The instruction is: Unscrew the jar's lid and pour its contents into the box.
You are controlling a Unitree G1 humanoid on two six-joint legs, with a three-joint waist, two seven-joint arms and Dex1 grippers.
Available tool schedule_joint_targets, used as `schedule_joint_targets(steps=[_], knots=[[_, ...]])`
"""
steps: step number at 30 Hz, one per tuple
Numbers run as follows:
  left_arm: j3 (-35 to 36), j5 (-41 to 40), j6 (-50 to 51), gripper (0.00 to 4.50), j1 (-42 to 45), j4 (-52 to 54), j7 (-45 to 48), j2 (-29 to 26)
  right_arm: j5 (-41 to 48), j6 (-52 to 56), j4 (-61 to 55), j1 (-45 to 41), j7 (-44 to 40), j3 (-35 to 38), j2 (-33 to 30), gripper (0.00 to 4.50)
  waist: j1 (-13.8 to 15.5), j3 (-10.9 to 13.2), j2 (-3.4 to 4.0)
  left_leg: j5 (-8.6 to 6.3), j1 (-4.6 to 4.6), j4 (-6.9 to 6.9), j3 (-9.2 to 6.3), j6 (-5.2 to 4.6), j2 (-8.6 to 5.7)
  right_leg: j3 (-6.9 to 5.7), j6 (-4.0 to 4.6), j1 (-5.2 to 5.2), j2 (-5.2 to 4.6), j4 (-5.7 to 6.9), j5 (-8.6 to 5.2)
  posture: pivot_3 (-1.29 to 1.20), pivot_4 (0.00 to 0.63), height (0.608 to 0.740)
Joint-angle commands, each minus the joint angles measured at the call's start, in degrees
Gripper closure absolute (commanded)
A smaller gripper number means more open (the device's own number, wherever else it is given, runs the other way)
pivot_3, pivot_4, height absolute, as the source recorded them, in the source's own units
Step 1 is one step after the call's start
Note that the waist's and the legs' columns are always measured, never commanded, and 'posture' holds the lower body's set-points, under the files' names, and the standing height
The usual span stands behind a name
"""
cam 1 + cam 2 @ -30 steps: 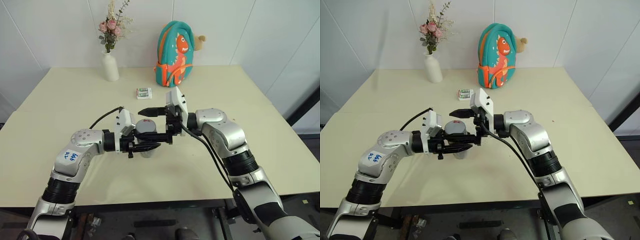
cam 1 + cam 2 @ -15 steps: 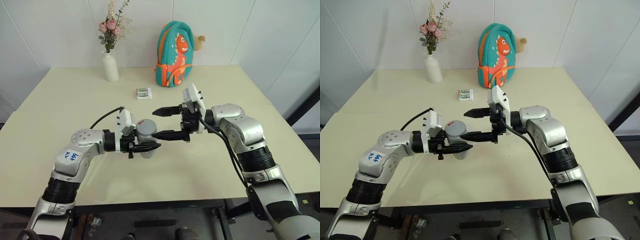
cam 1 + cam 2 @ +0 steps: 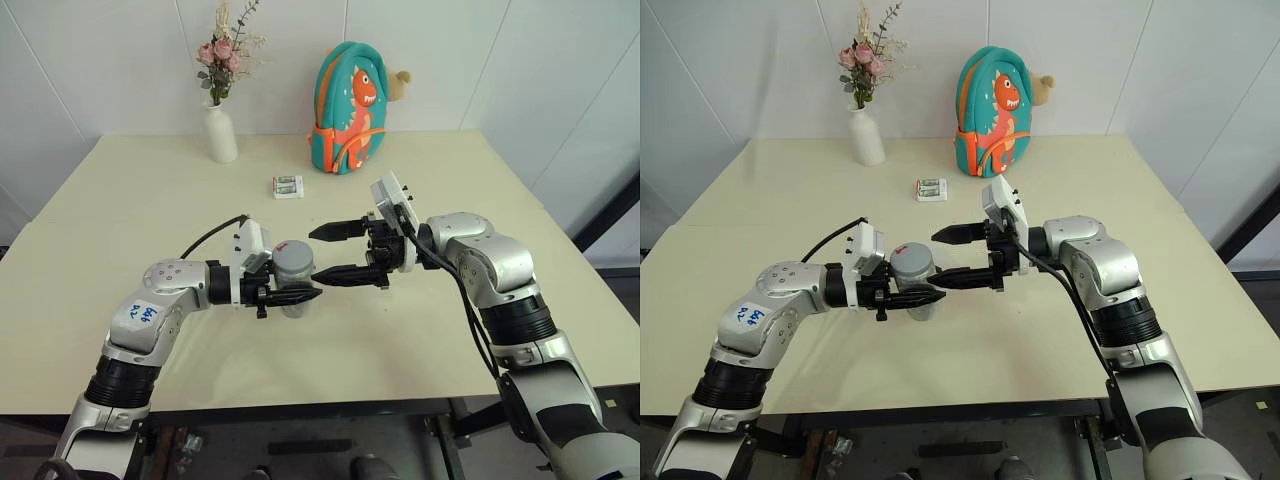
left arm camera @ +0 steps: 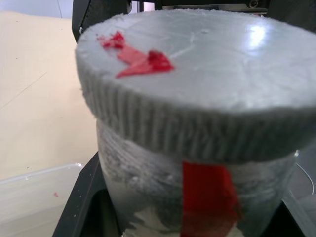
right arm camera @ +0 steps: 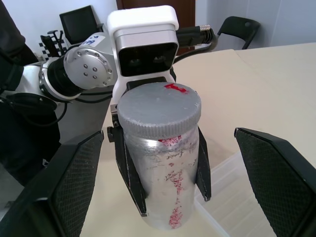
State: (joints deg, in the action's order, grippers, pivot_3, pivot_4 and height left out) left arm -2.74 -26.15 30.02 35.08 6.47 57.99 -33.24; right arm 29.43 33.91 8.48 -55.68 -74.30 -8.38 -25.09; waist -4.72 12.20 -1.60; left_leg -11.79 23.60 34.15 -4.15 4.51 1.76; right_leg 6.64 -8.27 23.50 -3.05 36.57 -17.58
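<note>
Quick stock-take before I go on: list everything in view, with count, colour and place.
jar: one, clear greyish, upright in the left pincer, above the table
lid: one, grey with red mark, on the jar
box: one, clear, on the table below the jar
table: one, cream
packet: one, white with green, table centre, far side
vase: one, white, holding pink flowers, far left
backpack: one, teal and orange, far edge by the wall
left pincer: shut on the jar
right pincer: open, level, just right of the lid

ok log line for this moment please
left gripper: shut on jar | lid: on | right gripper: open, beside lid, not touching | box: under jar
</note>
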Motion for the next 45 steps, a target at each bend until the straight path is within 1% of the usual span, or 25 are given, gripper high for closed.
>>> schedule_joint_targets(steps=[1,6,11,22,37,45], knots=[[1.13,-1.70,-0.24,2.49,0.12,2.28,0.80,-0.26,1.80,0.02,-3.66,-0.92,1.42,1.77,1.19,0.04,-0.01,0.00,0.00,0.00,0.00,0.00,0.00,0.00,0.00,0.00,0.00,0.00,0.00,0.00,0.00,0.00,0.150,0.740],[0.67,-1.85,-0.36,2.49,0.78,1.68,1.55,-0.34,1.70,0.12,-4.78,-1.14,3.04,0.56,3.28,0.04,0.04,0.00,0.00,0.00,-0.01,0.00,0.00,0.00,0.00,0.00,0.00,0.00,0.00,0.03,0.00,0.00,0.150,0.740],[0.45,-1.48,-0.53,2.49,1.23,1.05,2.18,-0.22,-0.60,-1.89,-3.70,-1.62,4.39,-0.69,4.51,0.04,0.07,0.00,0.00,0.00,0.00,0.01,0.00,0.00,0.00,0.00,0.00,0.00,0.00,0.01,0.00,0.00,0.150,0.740],[0.53,-1.44,-0.37,2.49,1.57,1.22,1.91,-0.06,-2.50,-3.17,-2.34,-2.55,5.45,-0.69,6.05,0.04,0.02,0.00,0.00,0.00,0.00,0.01,0.00,0.00,0.00,0.00,0.00,0.00,0.00,0.02,0.00,0.00,0.150,0.740],[0.82,-1.48,-0.39,2.49,1.26,1.53,1.17,-0.36,-3.60,-4.19,0.81,-2.05,2.77,0.74,1.13,0.04,0.02,0.00,0.00,0.00,0.00,0.01,0.00,0.00,0.00,0.00,0.00,0.00,0.00,0.01,0.00,0.00,0.150,0.740],[0.64,-1.44,-0.56,2.49,1.22,1.18,1.42,-0.31,-0.66,-1.61,-0.96,-1.84,0.94,1.85,0.19,0.04,-0.02,0.00,0.00,0.00,-0.01,0.00,0.00,0.00,0.00,0.00,0.00,0.00,0.00,0.01,0.00,0.00,0.150,0.740]])
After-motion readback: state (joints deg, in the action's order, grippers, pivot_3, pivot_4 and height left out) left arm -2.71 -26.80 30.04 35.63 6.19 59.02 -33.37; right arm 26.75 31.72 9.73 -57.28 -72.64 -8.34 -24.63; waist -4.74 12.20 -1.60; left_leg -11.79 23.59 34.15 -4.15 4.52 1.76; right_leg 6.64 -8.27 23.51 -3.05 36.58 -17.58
